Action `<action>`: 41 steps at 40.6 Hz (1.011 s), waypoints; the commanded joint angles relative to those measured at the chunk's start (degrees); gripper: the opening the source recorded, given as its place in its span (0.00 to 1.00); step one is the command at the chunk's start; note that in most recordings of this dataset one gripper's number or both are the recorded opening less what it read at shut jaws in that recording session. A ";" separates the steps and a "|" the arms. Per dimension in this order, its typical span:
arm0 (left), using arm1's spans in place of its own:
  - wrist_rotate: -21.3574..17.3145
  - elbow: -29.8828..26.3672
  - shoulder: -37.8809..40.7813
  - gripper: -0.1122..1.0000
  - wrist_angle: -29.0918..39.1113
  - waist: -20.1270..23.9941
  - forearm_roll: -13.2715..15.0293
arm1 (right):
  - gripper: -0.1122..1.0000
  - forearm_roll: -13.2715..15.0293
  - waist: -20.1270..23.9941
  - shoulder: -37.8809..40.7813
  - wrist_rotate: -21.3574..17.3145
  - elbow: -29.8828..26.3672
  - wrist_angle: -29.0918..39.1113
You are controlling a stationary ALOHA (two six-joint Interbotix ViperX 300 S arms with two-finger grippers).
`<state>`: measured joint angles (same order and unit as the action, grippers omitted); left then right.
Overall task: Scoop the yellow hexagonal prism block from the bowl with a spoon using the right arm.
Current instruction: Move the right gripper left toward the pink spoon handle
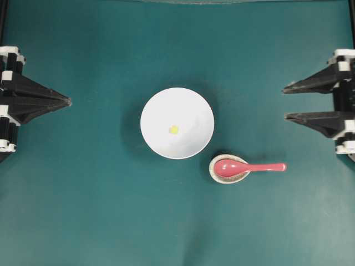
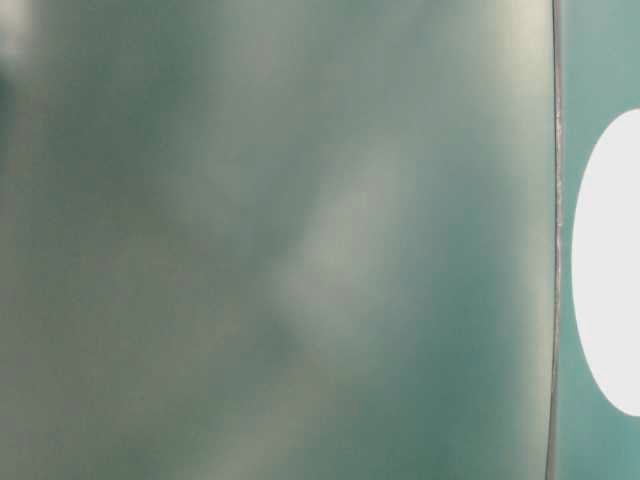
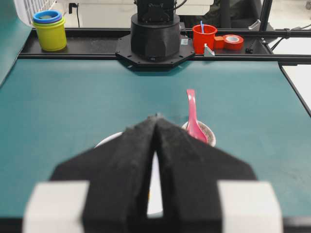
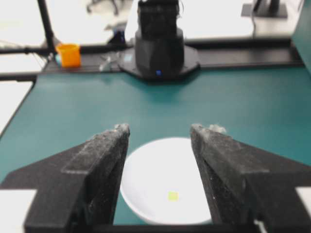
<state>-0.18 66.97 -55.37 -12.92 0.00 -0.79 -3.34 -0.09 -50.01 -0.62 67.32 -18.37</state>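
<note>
One yellow block (image 1: 173, 129), one bowl (image 1: 191, 111), one spoon (image 1: 249, 167)

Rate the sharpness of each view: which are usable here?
Overhead: sharp, evenly lit; the block reads clearly in the bowl. Table-level: a grey-green blur with one white blob. Left wrist: crisp behind, soft up close. Right wrist: soft, background overexposed.

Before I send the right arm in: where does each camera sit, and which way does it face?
Overhead: straight down on the teal table; left gripper shut, right gripper open.
Table-level: blurred teal, a white edge; no robot.
Left wrist: behind shut black fingers, facing the pink-red soup spoon.
Right wrist: between open fingers, facing the large white bowl.
Overhead and right wrist share the yellow hexagonal block.
</note>
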 commanded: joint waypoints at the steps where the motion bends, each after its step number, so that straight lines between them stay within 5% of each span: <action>1: -0.09 -1.49 0.18 0.10 -0.53 -0.09 -0.18 | 0.64 -0.53 0.44 2.81 -0.09 0.35 -3.08; 19: -0.09 -1.49 0.26 0.10 -0.53 -0.09 -0.18 | 0.64 -5.89 6.86 19.42 -0.26 6.77 -23.55; 41: -0.09 -1.49 0.62 0.10 -0.53 -0.09 -0.18 | 0.64 -20.83 21.71 37.53 -0.18 10.72 -44.56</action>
<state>-0.18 66.97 -55.20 -12.92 0.09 -0.88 -22.59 19.51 -14.94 -0.88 78.93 -60.64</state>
